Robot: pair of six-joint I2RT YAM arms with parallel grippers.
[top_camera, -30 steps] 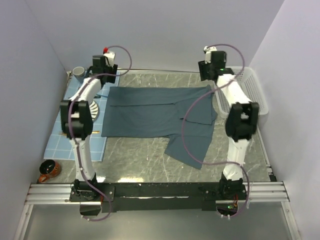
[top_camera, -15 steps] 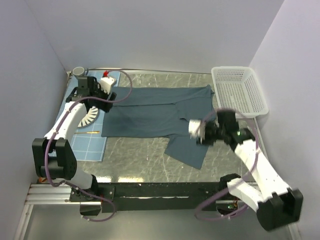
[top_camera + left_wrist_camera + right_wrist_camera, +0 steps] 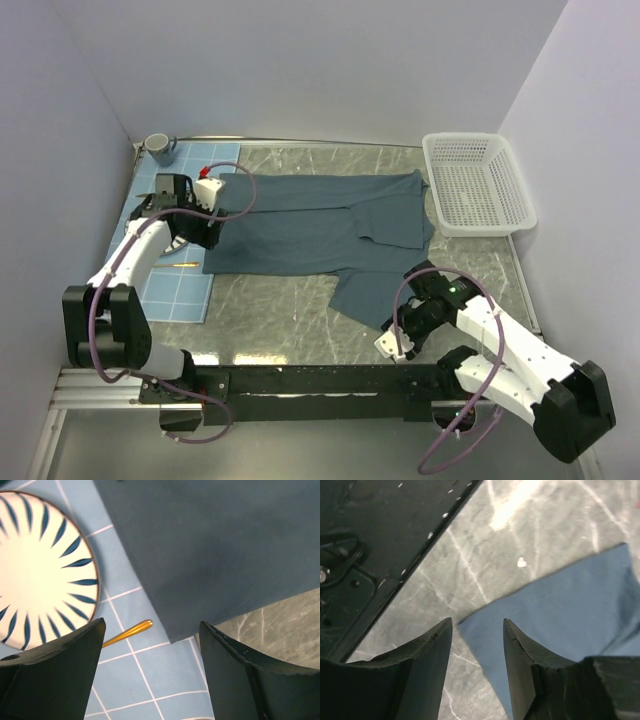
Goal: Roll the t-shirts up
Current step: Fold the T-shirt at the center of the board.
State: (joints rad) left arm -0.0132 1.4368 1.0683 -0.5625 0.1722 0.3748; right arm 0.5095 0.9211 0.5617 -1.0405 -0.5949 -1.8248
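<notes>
The slate-blue t-shirt (image 3: 310, 220) lies spread flat across the table, with one flap reaching toward the near edge (image 3: 375, 295). My left gripper (image 3: 208, 238) is open and low over the shirt's near left corner, which lies on the placemat between the fingers in the left wrist view (image 3: 172, 637). My right gripper (image 3: 392, 338) is open at the near tip of the flap. In the right wrist view that tip (image 3: 465, 625) lies between the two fingers (image 3: 427, 650). Neither gripper holds anything.
A light blue checked placemat (image 3: 170, 290) lies at the left with a striped plate (image 3: 40, 575) and a gold utensil (image 3: 127, 632) on it. A grey mug (image 3: 158, 148) stands at the back left. A white basket (image 3: 475, 185) stands at the back right.
The left gripper has come nearer along the shirt's left edge to its near corner. The right arm has swung toward the near edge, from mid-shirt to the flap's tip.
</notes>
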